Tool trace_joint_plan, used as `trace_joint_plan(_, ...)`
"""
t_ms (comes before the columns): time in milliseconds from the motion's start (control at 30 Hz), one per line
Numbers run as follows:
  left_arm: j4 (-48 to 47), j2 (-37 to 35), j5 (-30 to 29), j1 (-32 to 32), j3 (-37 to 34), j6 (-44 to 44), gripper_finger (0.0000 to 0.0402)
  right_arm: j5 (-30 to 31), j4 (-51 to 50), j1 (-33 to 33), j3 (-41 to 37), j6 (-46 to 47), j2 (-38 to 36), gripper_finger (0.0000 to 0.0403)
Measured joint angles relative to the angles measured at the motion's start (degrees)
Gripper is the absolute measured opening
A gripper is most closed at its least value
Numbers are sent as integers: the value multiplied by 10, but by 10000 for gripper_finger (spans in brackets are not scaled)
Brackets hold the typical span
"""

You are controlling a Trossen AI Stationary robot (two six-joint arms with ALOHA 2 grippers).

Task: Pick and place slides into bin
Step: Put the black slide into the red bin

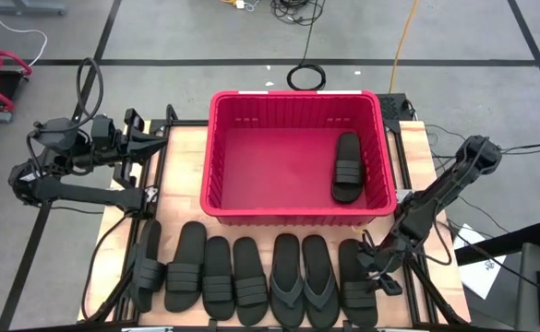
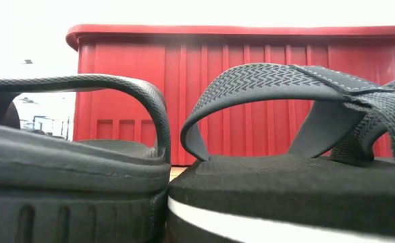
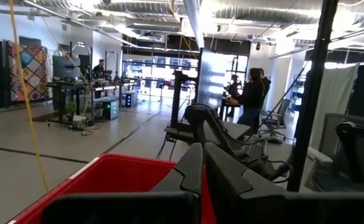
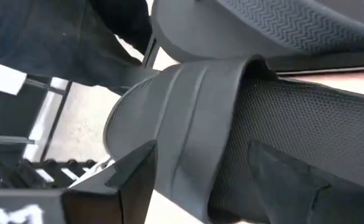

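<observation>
One slide lies in the red bin; seven sandals wait along the worktop's near edge. The right claw, spread wide, straddles the rightmost one; the left claw rests closed, far left.

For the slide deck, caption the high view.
One slide lies in the red bin; seven sandals wait in a row as the right gripper reaches the rightmost slide.

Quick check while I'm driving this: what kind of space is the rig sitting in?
Probably an open robotics lab or workshop: a bare concrete floor with cables lying on it, workbenches loaded with equipment, and people standing at stations under exposed ceiling ducting.
</observation>
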Motion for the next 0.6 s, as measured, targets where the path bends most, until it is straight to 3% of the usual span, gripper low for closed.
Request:
trace_joint_plan(433,0,0,13,0,0,-12,21,-42,96,0,-10,-19,80,234)
trace_joint_plan(600,0,0,13,0,0,-11,21,-46,142,2,-11,-14,87,179)
